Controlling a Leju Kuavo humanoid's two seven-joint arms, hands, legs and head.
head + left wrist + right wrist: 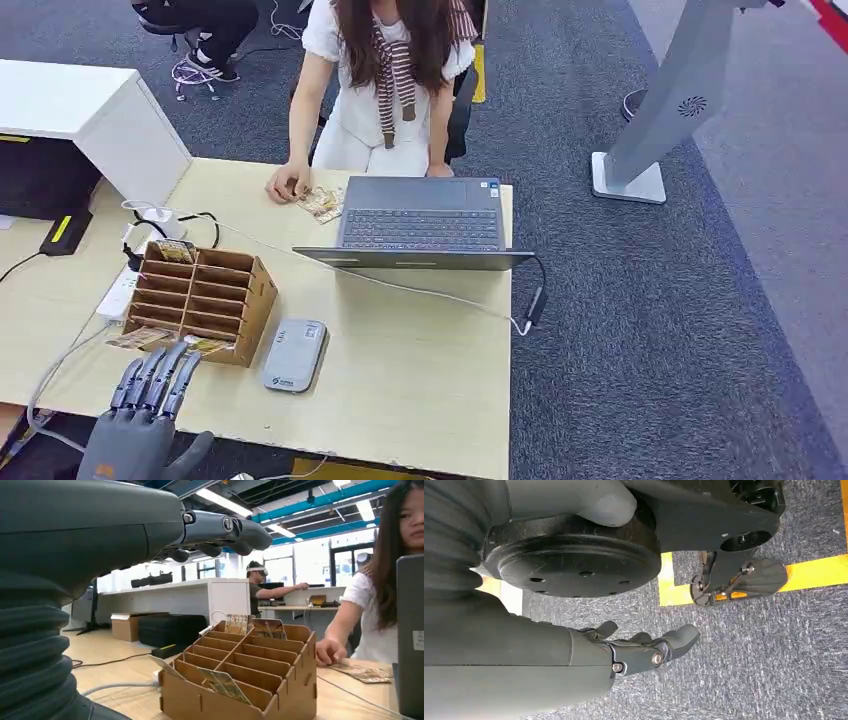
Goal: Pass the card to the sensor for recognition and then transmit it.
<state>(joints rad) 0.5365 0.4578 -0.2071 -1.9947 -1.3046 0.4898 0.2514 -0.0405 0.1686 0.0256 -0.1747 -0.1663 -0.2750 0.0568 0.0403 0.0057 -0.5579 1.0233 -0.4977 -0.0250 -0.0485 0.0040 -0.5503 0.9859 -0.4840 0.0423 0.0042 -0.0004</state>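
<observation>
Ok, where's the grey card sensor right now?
In the head view, the grey card sensor lies flat on the table, just right of the cardboard organizer, near the front edge.

patterned card (207,346) tilted in organizer slot, grey sensor (295,354) flat

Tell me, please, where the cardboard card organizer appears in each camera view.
Head view: cardboard card organizer lower left on the table, just beyond the left robot hand.
Left wrist view: organizer centre-bottom, below the fingers.
Right wrist view: not in it.
Shared landmark: the person's hand resting on the table.
</observation>
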